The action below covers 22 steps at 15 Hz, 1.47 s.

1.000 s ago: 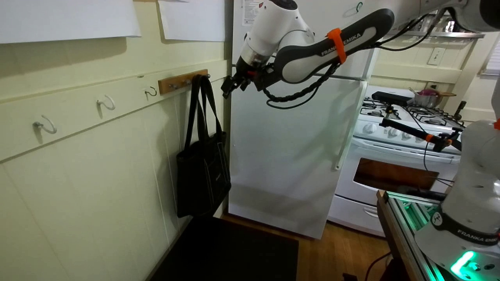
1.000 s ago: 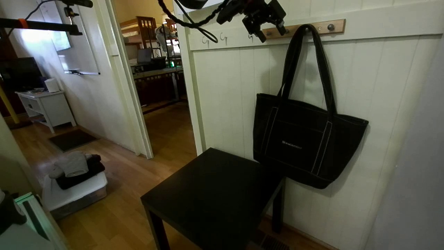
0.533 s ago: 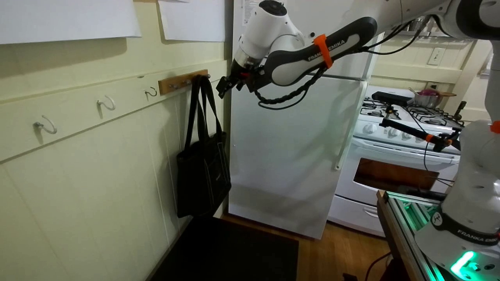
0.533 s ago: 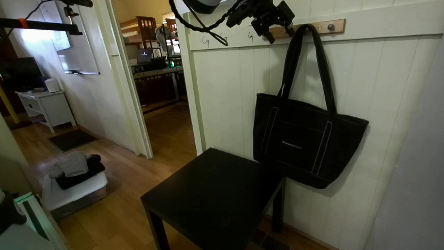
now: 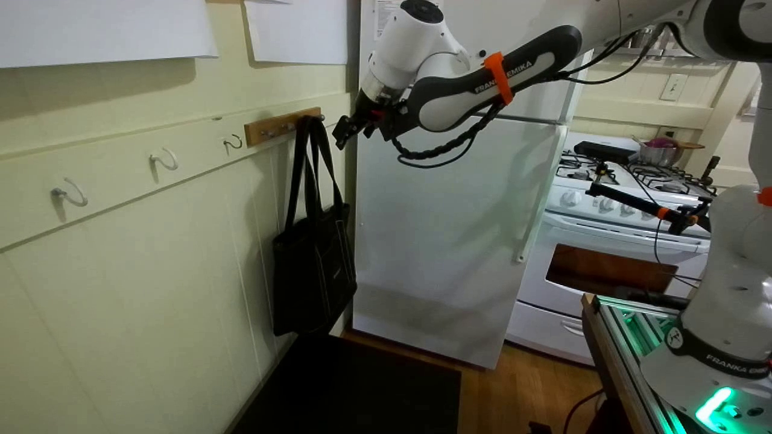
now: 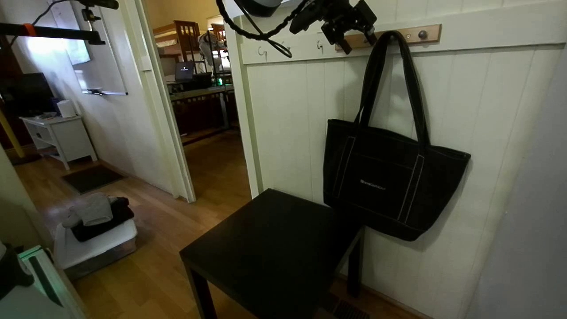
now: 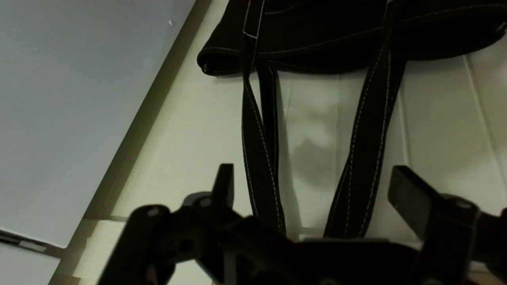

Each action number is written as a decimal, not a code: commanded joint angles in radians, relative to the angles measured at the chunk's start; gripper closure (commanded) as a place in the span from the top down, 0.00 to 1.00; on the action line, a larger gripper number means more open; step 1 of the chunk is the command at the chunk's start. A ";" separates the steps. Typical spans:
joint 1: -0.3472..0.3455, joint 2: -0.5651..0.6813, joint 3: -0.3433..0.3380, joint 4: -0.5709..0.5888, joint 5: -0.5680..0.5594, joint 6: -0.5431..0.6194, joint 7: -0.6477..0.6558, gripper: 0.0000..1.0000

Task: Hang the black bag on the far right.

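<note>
The black bag hangs upright against the wall in both exterior views (image 5: 310, 277) (image 6: 390, 177). Its loop handles go over a middle peg of the wooden peg rack (image 6: 432, 34), whose far right knob (image 6: 422, 34) is bare. In the wrist view the bag (image 7: 317, 31) is at the top, and its two handle straps run down between my fingers. My gripper (image 7: 313, 174) is open, with one finger outside each strap, apart from them. In both exterior views the gripper (image 5: 345, 134) (image 6: 358, 42) is near the top of the handles, in front of the rack. The strap tops are hidden behind the gripper in the wrist view.
White hooks (image 5: 75, 193) and a dark hook (image 5: 233, 141) are on the wall rail beside the rack. The fridge (image 5: 434, 241) stands close to the bag on its other side. A black table (image 6: 274, 248) is below the bag. Paper sheets (image 5: 295, 33) hang above the rail.
My gripper moved toward the wall and the bag's handles during the first half second, then stayed nearly still. The bag has not moved.
</note>
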 commanded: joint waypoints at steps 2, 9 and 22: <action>-0.003 0.052 -0.006 0.020 0.107 0.184 -0.080 1.00; -0.097 0.138 0.117 0.069 0.242 0.268 -0.205 1.00; -0.057 0.297 0.037 0.220 0.128 0.274 -0.194 1.00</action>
